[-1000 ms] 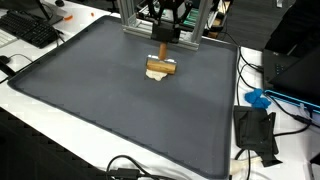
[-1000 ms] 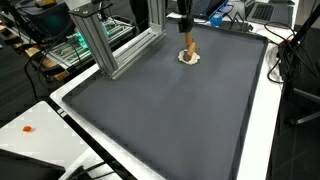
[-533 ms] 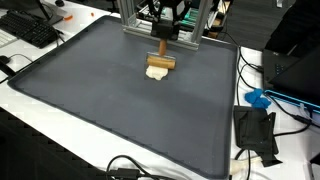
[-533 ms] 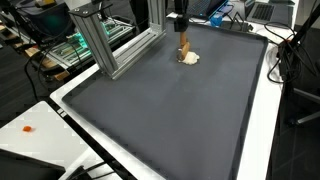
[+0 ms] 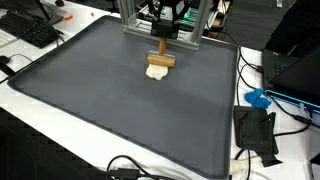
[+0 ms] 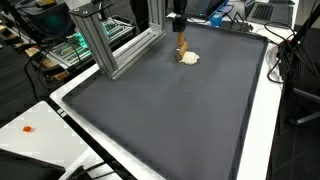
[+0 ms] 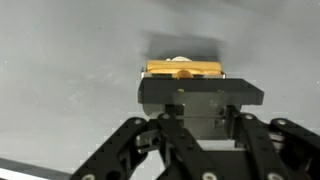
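My pincer [image 5: 160,40] is clamped on the wooden tool [image 5: 160,63], upright at the far side of the mat [image 5: 100,110], right above a pale lump [image 5: 155,74] (touching it or not, I cannot tell).

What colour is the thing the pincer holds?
The tool is golden-brown wood, clearest in the wrist view.

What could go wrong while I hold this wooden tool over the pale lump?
The end effector grips only the upper end of the T-shaped wooden tool; pushing sideways could twist it loose.
The small pale lump lies loose on the dark grey mat and may slide away.
The aluminium frame stands close behind the arm.
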{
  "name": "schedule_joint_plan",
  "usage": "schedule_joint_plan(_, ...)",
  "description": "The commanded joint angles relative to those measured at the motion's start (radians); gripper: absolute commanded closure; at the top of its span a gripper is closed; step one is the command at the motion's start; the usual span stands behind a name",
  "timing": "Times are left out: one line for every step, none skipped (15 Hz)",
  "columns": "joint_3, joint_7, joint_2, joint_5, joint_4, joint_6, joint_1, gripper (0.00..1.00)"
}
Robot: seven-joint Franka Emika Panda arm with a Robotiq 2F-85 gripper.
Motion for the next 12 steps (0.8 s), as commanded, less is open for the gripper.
schedule_joint_plan(-0.014, 0.036, 0.017, -0.022, -0.030, -0.013, -0.002, 0.78)
schedule_joint_plan(-0.014, 0.060, 0.019, -0.018, -0.030, 0.003, -0.003, 0.78)
schedule_joint_plan(-0.013, 0.079, 0.023, -0.009, -0.029, 0.013, -0.002, 0.78)
schedule_joint_plan(-0.013, 0.102, 0.026, -0.007, -0.029, 0.027, -0.002, 0.78)
schedule_joint_plan(-0.013, 0.115, 0.029, -0.001, -0.030, 0.035, -0.002, 0.78)
schedule_joint_plan(-0.012, 0.144, 0.033, -0.003, -0.031, 0.045, -0.002, 0.78)
schedule_joint_plan(-0.011, 0.177, 0.036, -0.009, -0.032, 0.050, -0.002, 0.78)
schedule_joint_plan(-0.009, 0.212, 0.041, -0.013, -0.035, 0.060, -0.002, 0.78)
schedule_joint_plan(-0.008, 0.247, 0.045, -0.014, -0.036, 0.072, -0.002, 0.78)
schedule_joint_plan(-0.007, 0.282, 0.048, -0.016, -0.035, 0.081, -0.003, 0.78)
schedule_joint_plan(-0.007, 0.322, 0.051, -0.024, -0.034, 0.093, -0.004, 0.78)
schedule_joint_plan(-0.007, 0.356, 0.055, -0.023, -0.032, 0.102, -0.004, 0.78)
